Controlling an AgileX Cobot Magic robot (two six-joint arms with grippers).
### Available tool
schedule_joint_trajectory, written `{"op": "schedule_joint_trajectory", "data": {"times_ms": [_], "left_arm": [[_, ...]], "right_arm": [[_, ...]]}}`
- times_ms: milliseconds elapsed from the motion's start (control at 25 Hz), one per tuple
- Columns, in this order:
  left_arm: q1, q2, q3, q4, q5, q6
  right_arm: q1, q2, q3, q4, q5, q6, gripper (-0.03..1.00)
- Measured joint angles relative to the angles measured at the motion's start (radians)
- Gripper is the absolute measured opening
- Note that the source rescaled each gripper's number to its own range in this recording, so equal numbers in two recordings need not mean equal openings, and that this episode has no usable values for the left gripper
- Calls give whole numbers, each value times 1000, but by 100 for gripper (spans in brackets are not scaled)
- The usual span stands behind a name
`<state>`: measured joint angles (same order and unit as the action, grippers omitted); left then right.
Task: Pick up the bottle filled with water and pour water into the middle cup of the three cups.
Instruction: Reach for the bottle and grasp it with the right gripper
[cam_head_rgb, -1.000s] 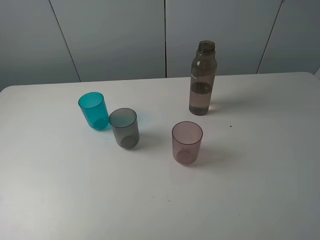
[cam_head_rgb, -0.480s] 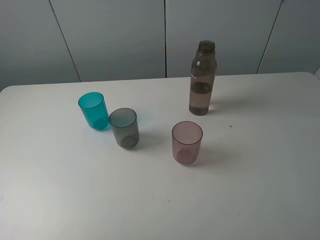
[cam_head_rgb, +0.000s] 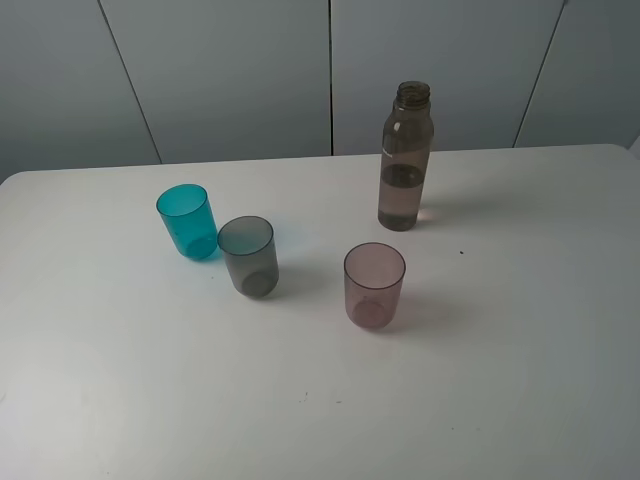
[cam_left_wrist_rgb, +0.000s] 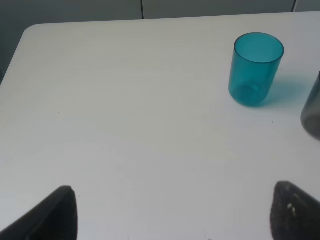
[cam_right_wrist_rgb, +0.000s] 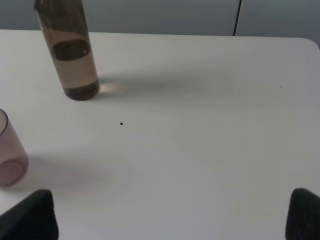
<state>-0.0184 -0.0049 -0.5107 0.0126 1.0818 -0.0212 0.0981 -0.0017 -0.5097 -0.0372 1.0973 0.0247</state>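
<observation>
Bottle (cam_head_rgb: 405, 160): stood upright near the table's (cam_head_rgb: 520, 330) far edge, well apart from the right gripper (cam_right_wrist_rgb: 167, 220).
Middle cup (cam_head_rgb: 249, 257): set left of centre, between teal cup (cam_head_rgb: 187, 220) and pink cup (cam_head_rgb: 375, 285).
Right gripper: fingers held apart, nothing gripped.
Left gripper (cam_left_wrist_rgb: 175, 220): likewise spread and empty; the grey sliver beside it is probably that cup.

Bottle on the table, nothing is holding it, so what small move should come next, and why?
Probably ease the right jaws forward toward the bottle. It stands upright, untouched and part full on that arm's side. The jaws stand wide open with nothing between them, and the grey cup cannot be filled until the bottle is picked up.
</observation>
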Motion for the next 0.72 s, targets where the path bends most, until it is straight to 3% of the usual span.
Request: {"op": "schedule_joint_trajectory", "data": {"times_ms": [720], "left_arm": [[0, 0, 0, 0, 0, 0]], "right_arm": [[0, 0, 0, 37, 0, 0, 96]]}}
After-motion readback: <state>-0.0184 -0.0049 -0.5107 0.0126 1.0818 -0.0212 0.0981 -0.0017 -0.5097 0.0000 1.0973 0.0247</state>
